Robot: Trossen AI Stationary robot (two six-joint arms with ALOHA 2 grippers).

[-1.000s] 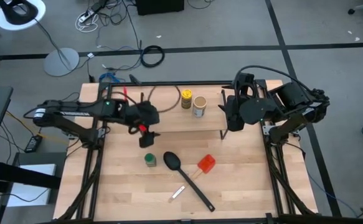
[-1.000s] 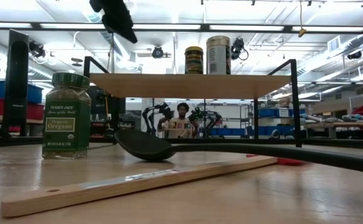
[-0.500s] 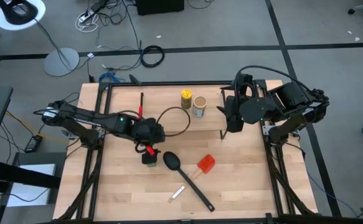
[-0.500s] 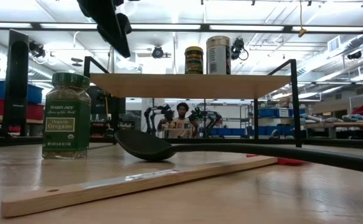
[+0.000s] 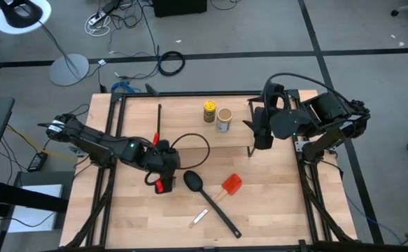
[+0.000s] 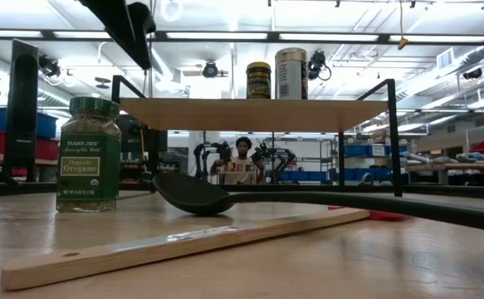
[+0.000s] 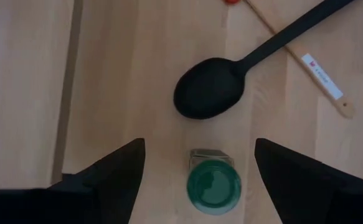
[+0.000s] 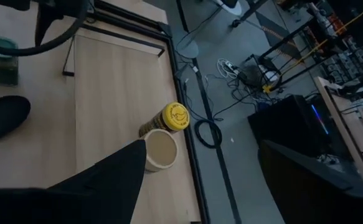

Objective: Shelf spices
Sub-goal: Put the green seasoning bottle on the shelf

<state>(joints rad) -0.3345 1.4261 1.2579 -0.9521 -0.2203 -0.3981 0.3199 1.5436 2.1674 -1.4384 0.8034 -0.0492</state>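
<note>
The green-topped spice jar (image 7: 213, 186) stands upright on the table, left of the shelf (image 6: 242, 114) in the low view (image 6: 89, 154). My left gripper (image 7: 200, 152) hangs open above it, one finger on either side, well clear of the lid; in the high view the gripper (image 5: 163, 178) hides the jar. The yellow jar (image 5: 209, 111) and the tan jar (image 5: 224, 119) stand on the shelf's wooden top (image 5: 183, 115). My right gripper (image 5: 259, 133) waits open at the shelf's right end.
A black spoon (image 5: 194, 182) lies right of the green jar, its handle running toward the near right. A red spatula (image 5: 231, 183) with a wooden handle (image 5: 200, 217) lies across it. A black cable loop (image 5: 190, 143) trails from the left arm over the shelf's front.
My left gripper has moved from the shelf's left end toward the table's near edge and now hangs over the green jar, still open. The jar and the other things have kept still.
</note>
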